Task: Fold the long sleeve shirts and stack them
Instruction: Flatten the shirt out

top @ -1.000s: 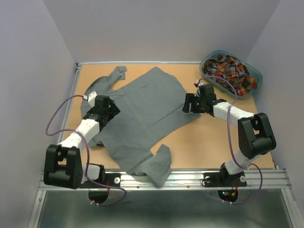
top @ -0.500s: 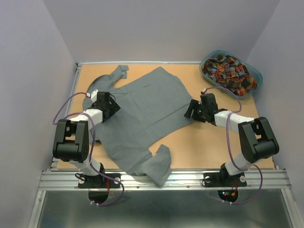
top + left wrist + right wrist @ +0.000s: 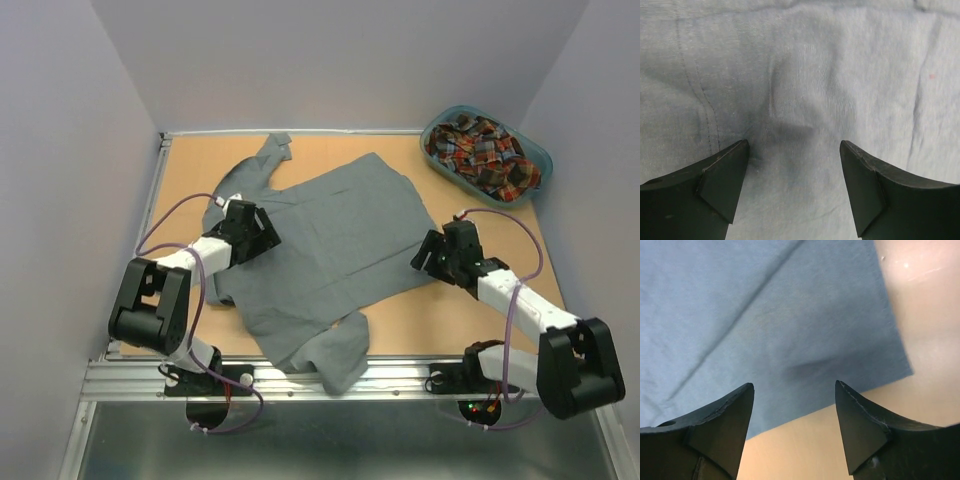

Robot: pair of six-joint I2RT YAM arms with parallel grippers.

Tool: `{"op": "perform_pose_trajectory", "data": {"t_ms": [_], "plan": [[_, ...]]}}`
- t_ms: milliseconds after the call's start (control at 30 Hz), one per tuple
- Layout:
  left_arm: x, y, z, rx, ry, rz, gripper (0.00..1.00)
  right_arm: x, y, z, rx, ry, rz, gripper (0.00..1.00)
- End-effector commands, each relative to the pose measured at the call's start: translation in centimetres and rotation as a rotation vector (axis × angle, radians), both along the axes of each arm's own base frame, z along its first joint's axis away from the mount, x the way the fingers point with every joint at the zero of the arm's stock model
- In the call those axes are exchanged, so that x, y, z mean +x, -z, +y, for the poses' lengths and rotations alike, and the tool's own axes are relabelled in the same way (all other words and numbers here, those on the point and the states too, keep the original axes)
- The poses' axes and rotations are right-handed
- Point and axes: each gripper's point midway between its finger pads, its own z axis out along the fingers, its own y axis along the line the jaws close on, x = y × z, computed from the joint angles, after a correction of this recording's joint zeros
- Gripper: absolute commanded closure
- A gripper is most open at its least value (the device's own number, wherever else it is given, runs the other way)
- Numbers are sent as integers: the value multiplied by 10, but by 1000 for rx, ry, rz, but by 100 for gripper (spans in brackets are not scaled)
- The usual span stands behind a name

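Observation:
The grey shirt (image 3: 330, 235) lies spread on the wooden table, one sleeve at the back left, the other hanging over the near edge. My left gripper (image 3: 262, 233) is open and low over the shirt's left side; grey cloth (image 3: 805, 75) fills its view between the fingers (image 3: 722, 172). My right gripper (image 3: 432, 252) is open at the shirt's right corner; its view shows the cloth's hem (image 3: 790, 315) and bare table beyond it. The plaid shirt (image 3: 482, 150) lies bunched in the teal basket (image 3: 537, 150) at the back right.
The table's metal front rail (image 3: 400, 378) runs along the near edge. Purple walls close in the left, back and right sides. Bare wood (image 3: 440, 310) shows right of the shirt.
The grey shirt has slid to the right and nearer. Both grippers moved right with it, the right arm stretching low toward the near right.

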Motion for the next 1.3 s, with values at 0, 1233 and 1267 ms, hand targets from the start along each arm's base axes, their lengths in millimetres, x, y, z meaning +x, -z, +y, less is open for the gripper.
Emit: {"op": "perform_pose_trajectory", "data": {"t_ms": [0, 1233, 1267], "plan": [[-52, -2, -10, -45, 72, 84, 14, 10, -42, -9, -65, -49, -134, 29], [282, -100, -16, 573, 591, -420, 16, 43, -2, 85, -49, -502, -42, 27], [284, -99, -17, 573, 600, -425, 16, 41, 0, 85, -49, -503, -38, 27]]}}
